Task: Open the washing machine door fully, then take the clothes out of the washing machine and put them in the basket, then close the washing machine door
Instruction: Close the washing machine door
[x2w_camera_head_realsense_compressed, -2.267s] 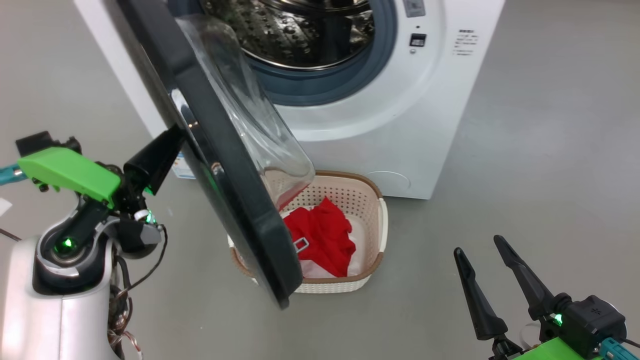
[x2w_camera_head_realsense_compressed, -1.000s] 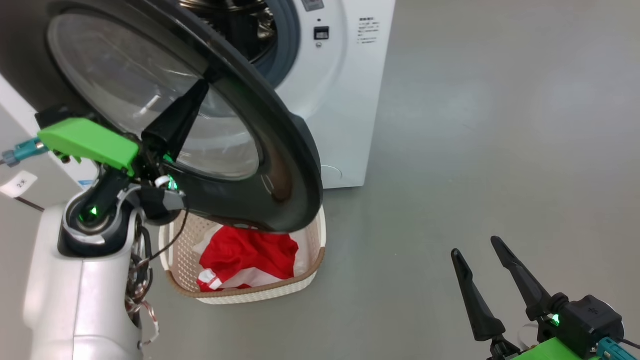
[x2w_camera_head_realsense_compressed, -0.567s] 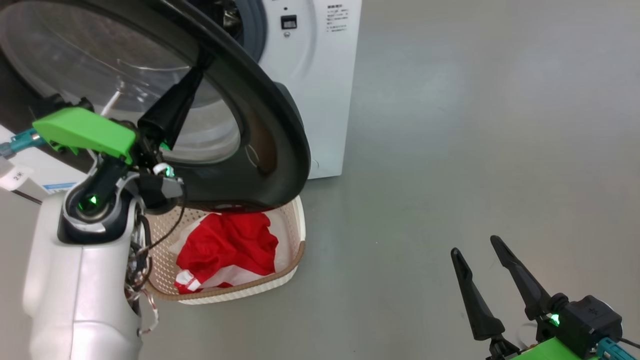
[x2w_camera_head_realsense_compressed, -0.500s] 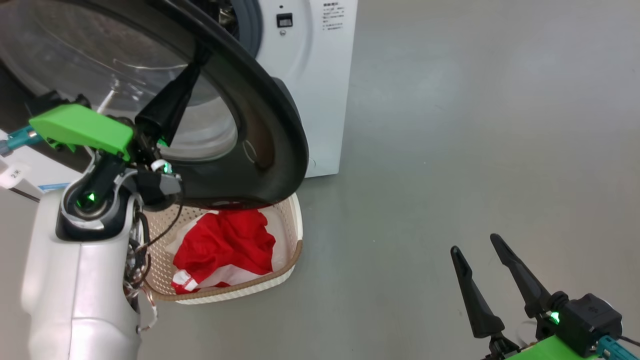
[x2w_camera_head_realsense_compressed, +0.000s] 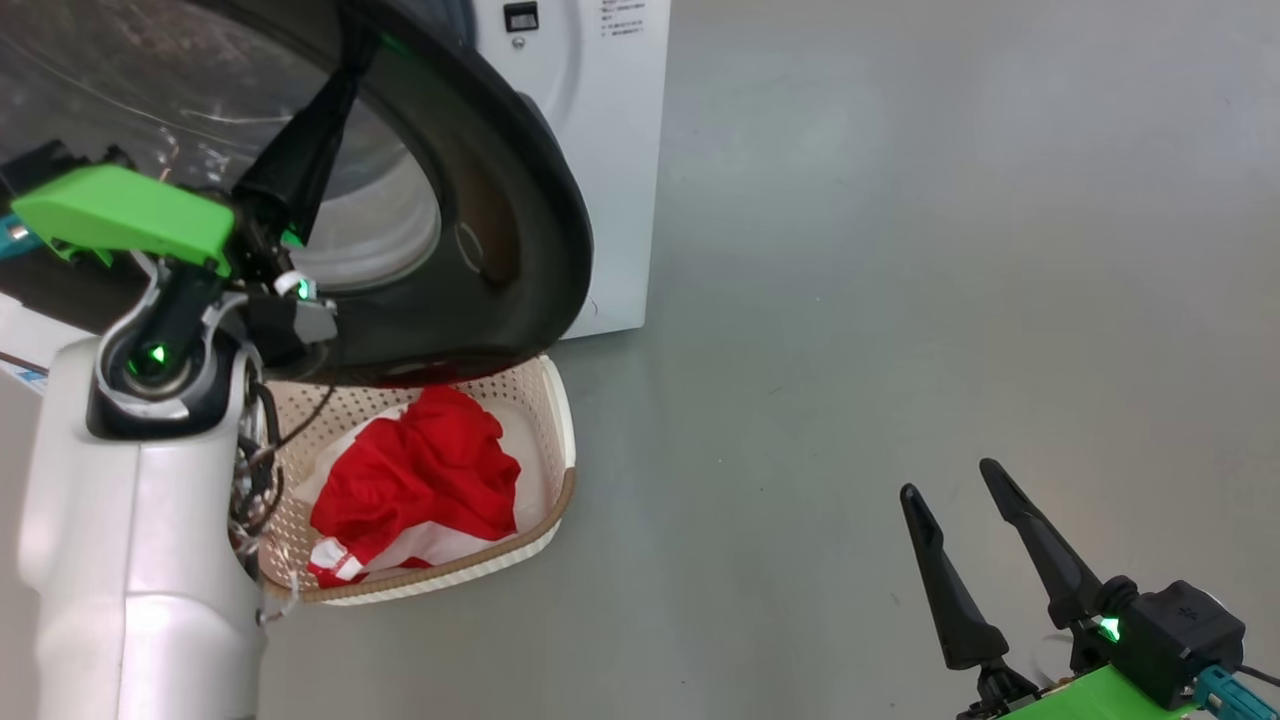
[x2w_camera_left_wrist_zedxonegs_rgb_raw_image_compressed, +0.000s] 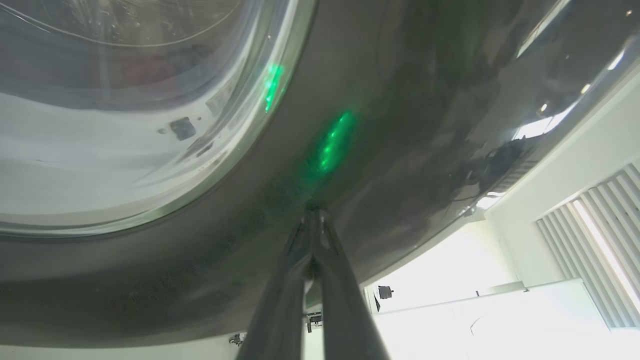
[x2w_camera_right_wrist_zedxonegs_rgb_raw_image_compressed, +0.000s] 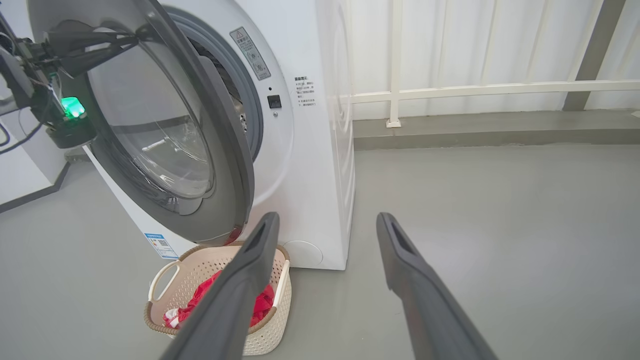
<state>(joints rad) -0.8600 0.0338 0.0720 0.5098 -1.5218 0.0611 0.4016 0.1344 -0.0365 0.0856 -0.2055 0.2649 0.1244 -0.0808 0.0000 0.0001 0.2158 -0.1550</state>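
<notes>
My left gripper (x2w_camera_left_wrist_zedxonegs_rgb_raw_image_compressed: 312, 210) is pinched shut on nothing. Its tips push against the shiny black rim of the washing machine door (x2w_camera_head_realsense_compressed: 525, 190). The door stands part way open off the front of the washing machine (x2w_camera_head_realsense_compressed: 615, 150). It looks big, hard and heavy, and the rim looks slippery, so I think my tips could slide. A push on the rim far from the hinge should swing it best. The glass middle could crack, so I would stay off it. The clothes (x2w_camera_head_realsense_compressed: 420, 480), soft and light, lie in the basket (x2w_camera_head_realsense_compressed: 562, 440) on the floor (x2w_camera_head_realsense_compressed: 850, 300), right under the door's bottom edge. My right gripper (x2w_camera_head_realsense_compressed: 950, 478) hangs wide open, well apart.
</notes>
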